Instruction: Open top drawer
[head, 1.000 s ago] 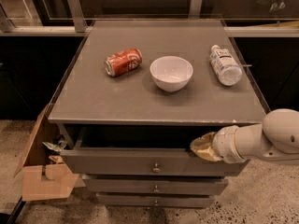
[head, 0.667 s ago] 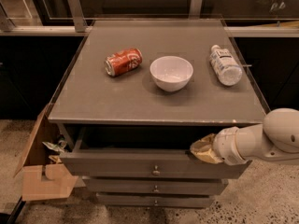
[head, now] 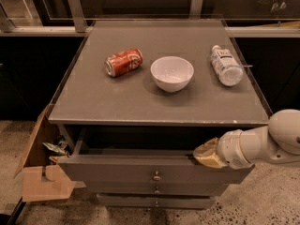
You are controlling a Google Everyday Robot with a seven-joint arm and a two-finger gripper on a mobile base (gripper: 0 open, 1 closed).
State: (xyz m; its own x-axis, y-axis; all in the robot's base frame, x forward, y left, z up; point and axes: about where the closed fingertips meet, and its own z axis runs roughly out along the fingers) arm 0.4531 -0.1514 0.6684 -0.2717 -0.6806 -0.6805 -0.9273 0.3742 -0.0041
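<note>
My hand [head: 205,154] hooked top drawer [head: 117,170] rim, 5 o'clock from bowl [head: 172,73]; drawer slid slightly farther out; grip: can't tell.

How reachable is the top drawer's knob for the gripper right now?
Probably yes: the gripper sits at the top drawer's front edge, right of the knob, with nothing between them.

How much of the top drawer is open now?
Done: the top drawer stands partly out, with a dark gap showing under the tabletop. In hand: the gripper sits at the right end of the drawer's top edge. Left: probably a bit more pulling, since only a strip of the inside shows.
</note>
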